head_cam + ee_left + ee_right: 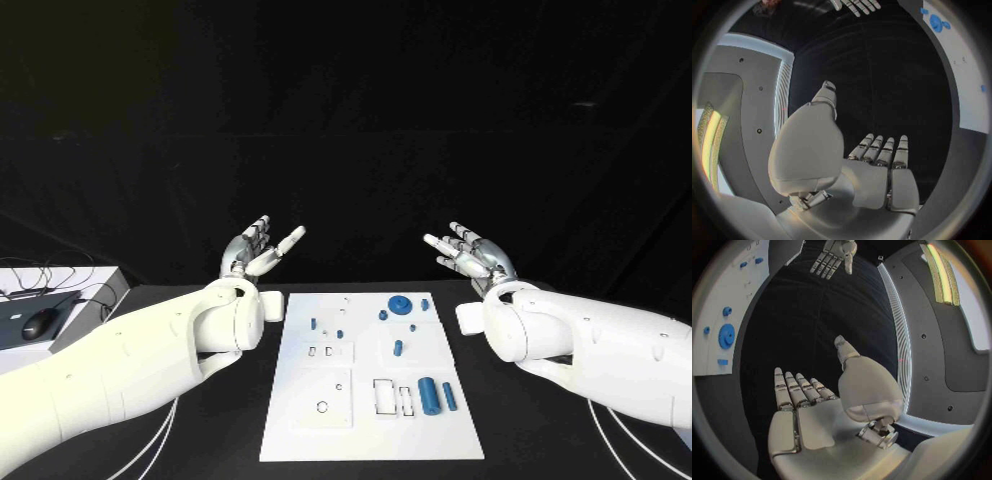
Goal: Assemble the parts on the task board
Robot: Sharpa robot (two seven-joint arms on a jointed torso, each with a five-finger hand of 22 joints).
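Black cloth backs the scene, and a black counter (216,420) carries the white task board (325,425) lying between your two arms. The parts are all on the board: a large round blue disc (400,305) at its far end with small blue pieces beside it, a short blue peg (398,348) near the middle, and a thick blue cylinder (428,396) with a slimmer blue pin (450,397) just beside it at the near right, next to a rectangular slot (384,396).

Your left hand (257,250) is raised beyond the far left corner of the board, fingers spread, palm turned inward, grasping nothing. Your right hand (473,252) mirrors it beyond the far right corner, likewise released and empty. Neither touches the board or any part (both wrist views confirm bare palms).

Judgement: assembly has not begun; this is the start posture, with no part picked. The next move calls for you to bring one hand down over a loose part, most conveniently the right hand to the cylinder or pin, and close on it squarely. The small pieces lie close together, so a careless reach could knock a neighbour.

At the far left a grey box (43,320) sits with cables, well apart from the work.
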